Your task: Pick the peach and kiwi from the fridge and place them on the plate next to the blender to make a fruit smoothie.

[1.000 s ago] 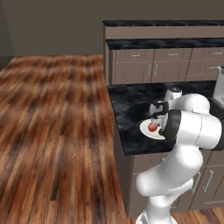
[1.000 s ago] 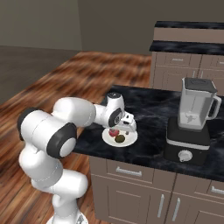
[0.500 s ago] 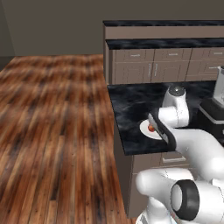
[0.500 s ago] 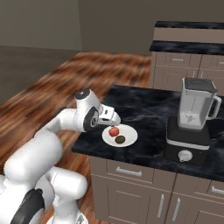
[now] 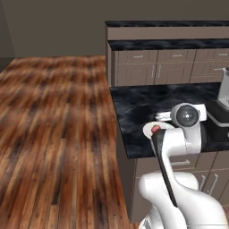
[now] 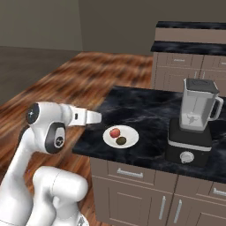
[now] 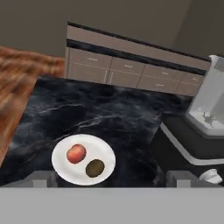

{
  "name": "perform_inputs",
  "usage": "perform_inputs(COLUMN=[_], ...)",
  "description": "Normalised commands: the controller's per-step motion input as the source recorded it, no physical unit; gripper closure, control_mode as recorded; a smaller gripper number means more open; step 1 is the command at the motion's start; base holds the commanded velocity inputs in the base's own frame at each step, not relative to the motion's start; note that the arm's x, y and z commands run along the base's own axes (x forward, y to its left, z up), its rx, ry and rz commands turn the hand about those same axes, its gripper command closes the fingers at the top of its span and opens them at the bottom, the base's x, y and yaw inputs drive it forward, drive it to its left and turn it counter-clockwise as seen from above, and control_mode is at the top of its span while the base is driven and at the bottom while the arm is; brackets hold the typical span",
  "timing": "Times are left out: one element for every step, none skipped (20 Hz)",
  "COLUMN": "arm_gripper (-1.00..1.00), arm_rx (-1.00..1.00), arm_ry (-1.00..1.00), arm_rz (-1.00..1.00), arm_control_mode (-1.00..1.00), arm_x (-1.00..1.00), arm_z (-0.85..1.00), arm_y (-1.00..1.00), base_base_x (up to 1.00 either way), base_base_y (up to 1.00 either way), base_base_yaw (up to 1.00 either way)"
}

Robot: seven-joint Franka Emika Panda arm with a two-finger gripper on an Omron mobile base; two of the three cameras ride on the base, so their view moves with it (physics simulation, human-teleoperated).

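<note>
The peach [image 6: 114,132] and the brown kiwi [image 6: 121,141] lie side by side on the white plate [image 6: 130,135], on the black counter left of the blender [image 6: 194,126]. My gripper [image 6: 96,117] hovers open and empty beside the plate's left rim, over the counter's edge. In the hand view the peach [image 7: 76,153] and kiwi [image 7: 95,167] rest on the plate [image 7: 61,168], between and beyond my wide-set fingertips [image 7: 41,178]; the gripper [image 7: 111,179] holds nothing. From the left base the peach [image 5: 155,129] peeks past my arm. The fridge is out of view.
Brown-fronted cabinets [image 6: 176,73] with a dark top stand behind the black marbled counter [image 6: 141,106]. Wooden floor [image 5: 53,134] stretches to the left of the counter's end. The blender's black base [image 7: 183,146] sits close to the plate's right.
The arm has drawn back from over the plate toward the counter's edge. Peach and kiwi stay on the plate. The jaws stand open.
</note>
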Motion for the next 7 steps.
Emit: perform_inputs(arm_gripper=[-1.0, -1.0, -1.0, -1.0, -1.0, -1.0, -1.0], arm_rx=[-0.13, -0.11, -0.09, -0.09, -0.01, 0.1, 0.21], arm_ry=[-0.48, -0.45, -0.38, -0.33, -0.25, -0.27, 0.0], arm_rz=[0.0, 0.0, 0.01, 0.01, 0.09, 0.31, -0.26], arm_control_mode=[-1.0, -1.0, -1.0, -1.0, -1.0, -1.0, -1.0], arm_x=[-1.0, -1.0, -1.0, -1.0, -1.0, -1.0, -0.64], arm_z=[1.0, 1.0, 1.0, 1.0, 1.0, 1.0, 0.58], arm_y=[0.0, 0.0, 0.0, 0.0, -0.37, -1.0, -1.0], base_base_x=[0.0, 0.0, 0.0, 0.0, 0.0, 0.0, 0.0], base_base_y=[0.0, 0.0, 0.0, 0.0, 0.0, 0.0, 0.0], base_base_yaw=[0.0, 0.0, 0.0, 0.0, 0.0, 0.0, 0.0])
